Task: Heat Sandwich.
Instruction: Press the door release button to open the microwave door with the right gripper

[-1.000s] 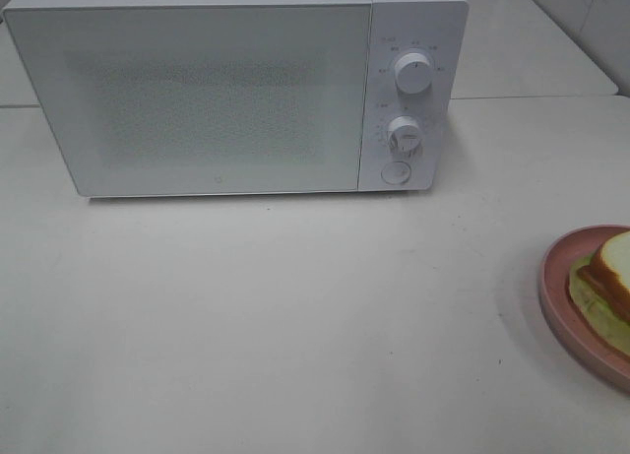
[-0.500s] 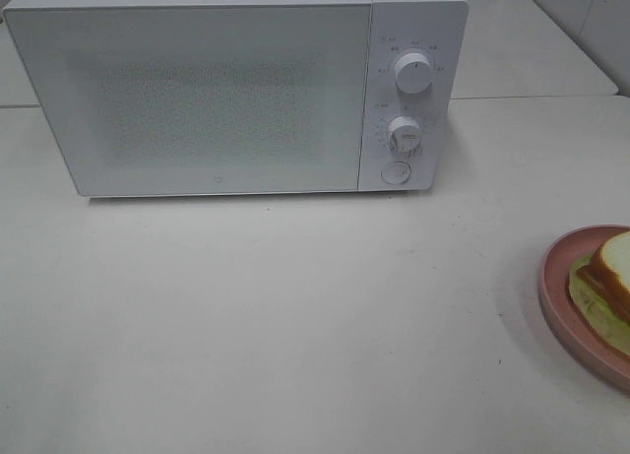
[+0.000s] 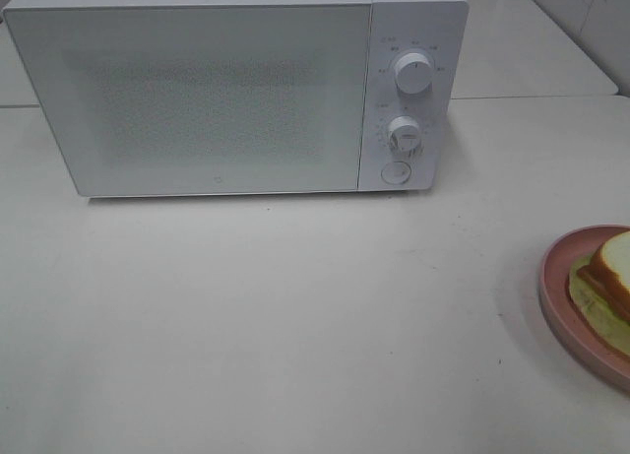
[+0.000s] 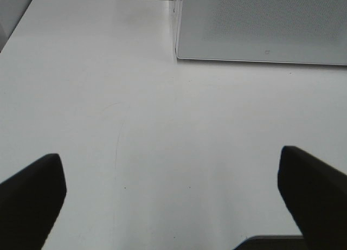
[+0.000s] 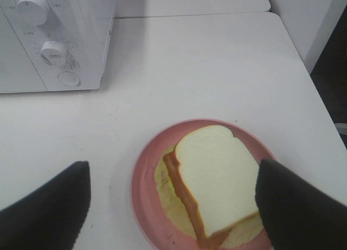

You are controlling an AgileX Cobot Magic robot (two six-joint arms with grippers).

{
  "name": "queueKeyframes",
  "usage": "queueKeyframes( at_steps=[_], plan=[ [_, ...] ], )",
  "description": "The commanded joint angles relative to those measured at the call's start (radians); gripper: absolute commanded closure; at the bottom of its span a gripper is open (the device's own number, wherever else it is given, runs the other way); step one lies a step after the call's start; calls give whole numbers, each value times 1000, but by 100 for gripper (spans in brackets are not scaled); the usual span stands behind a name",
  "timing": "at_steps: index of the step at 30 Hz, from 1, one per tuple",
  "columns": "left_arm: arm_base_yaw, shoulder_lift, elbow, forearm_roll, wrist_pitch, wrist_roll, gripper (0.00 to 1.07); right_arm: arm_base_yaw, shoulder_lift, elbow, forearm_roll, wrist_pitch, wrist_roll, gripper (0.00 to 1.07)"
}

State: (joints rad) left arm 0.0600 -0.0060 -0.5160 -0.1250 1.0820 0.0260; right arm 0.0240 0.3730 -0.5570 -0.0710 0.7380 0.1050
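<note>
Here, sandwich (image 5: 217,177) on pink plate (image 5: 141,187), microwave (image 3: 197,90) shut, right fingers (image 5: 43,209) spread wide.

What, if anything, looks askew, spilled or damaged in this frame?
Nothing stands out. The sandwich lies flat on the plate. Its filling pokes out a little past the bread, but nothing has spilled. The microwave door is shut and looks intact.
</note>
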Motion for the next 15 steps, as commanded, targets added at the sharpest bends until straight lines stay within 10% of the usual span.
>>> queueKeyframes(
  at_steps=[1,15],
  plan=[
    [-8,-16,2,-3,-10,2,7,-9,43,-7,0,-63,0,31],
    [-8,-16,2,-3,-10,2,7,-9,354,-7,3,-333,0,31]
  ],
)
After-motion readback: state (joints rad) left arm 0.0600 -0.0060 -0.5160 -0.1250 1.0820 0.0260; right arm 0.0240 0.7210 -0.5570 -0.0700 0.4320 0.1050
